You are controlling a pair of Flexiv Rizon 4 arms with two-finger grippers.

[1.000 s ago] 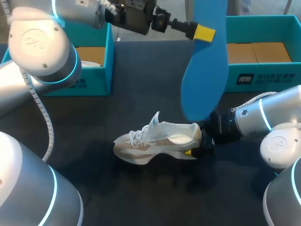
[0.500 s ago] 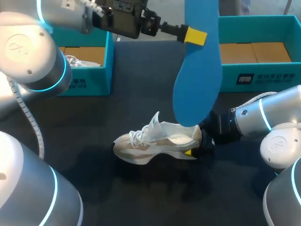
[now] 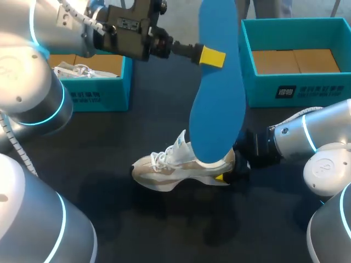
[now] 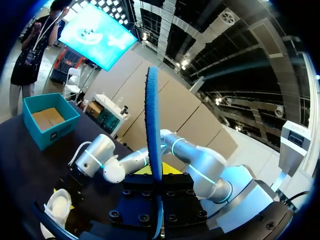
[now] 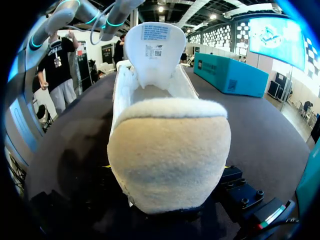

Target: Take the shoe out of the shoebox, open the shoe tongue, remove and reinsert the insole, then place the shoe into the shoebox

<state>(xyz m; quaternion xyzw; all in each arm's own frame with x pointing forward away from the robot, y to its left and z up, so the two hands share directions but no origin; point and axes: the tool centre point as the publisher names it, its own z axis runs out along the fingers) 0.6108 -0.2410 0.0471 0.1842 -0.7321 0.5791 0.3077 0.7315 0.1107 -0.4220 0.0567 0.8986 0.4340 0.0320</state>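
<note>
A beige and white shoe (image 3: 178, 166) lies on the dark table, its tongue (image 5: 152, 50) standing upright. My right gripper (image 3: 226, 171) is shut on the shoe's heel (image 5: 167, 150), with a yellow tip showing under the sole. My left gripper (image 3: 211, 56) is high above the table, shut on the upper part of a blue insole (image 3: 216, 98). The insole hangs down with its lower end over the shoe's opening. In the left wrist view the insole (image 4: 152, 135) stands edge-on between the fingers, and the shoe (image 4: 57, 207) lies below.
A teal shoebox (image 3: 104, 90) at the back left holds another white shoe (image 3: 82, 70). A second teal shoebox (image 3: 296, 90) with a cardboard floor stands at the back right. Bare dark tabletop (image 3: 164, 230) lies in front of the shoe.
My left arm has carried the insole leftward and lower, so its bottom end now overlaps the shoe's opening. The right arm and the shoe have stayed put.
</note>
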